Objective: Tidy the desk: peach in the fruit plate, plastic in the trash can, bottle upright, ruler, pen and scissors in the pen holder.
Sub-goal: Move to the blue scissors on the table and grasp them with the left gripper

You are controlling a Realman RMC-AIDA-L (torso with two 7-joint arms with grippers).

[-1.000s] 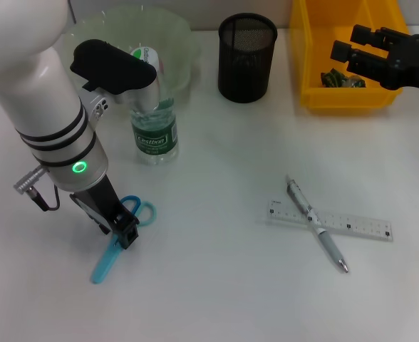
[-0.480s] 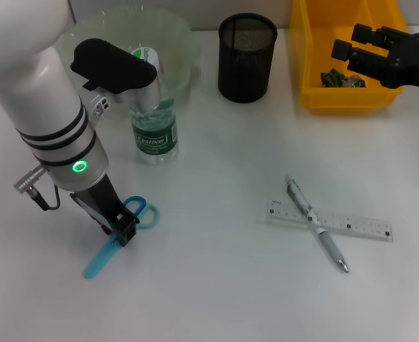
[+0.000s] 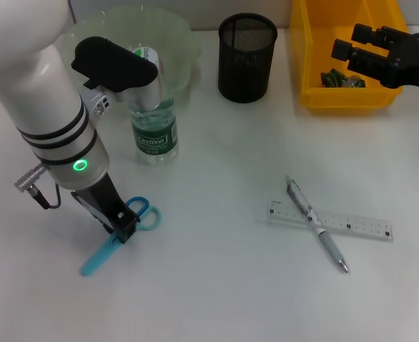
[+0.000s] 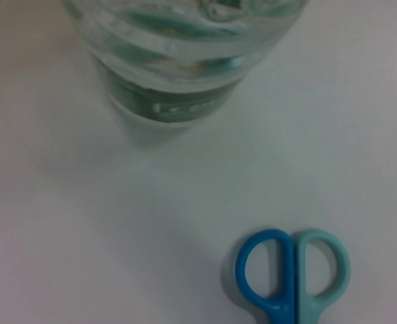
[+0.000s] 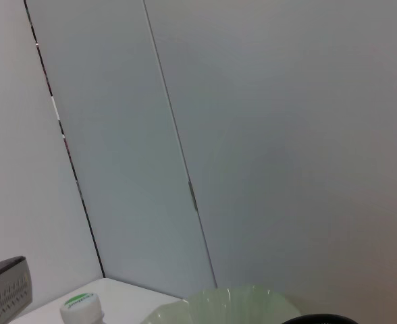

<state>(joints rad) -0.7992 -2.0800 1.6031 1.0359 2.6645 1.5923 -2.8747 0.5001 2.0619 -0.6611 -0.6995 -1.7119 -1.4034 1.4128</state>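
While white desk fills view, left end effector seemingly grips scissors.

Blue scissors lie flat near the upright bottle; pen crosses ruler.

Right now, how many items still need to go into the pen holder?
3. The scissors lie at the left tool; the pen lies crossed over the ruler on the table's right. The pen holder's inside isn't visible.
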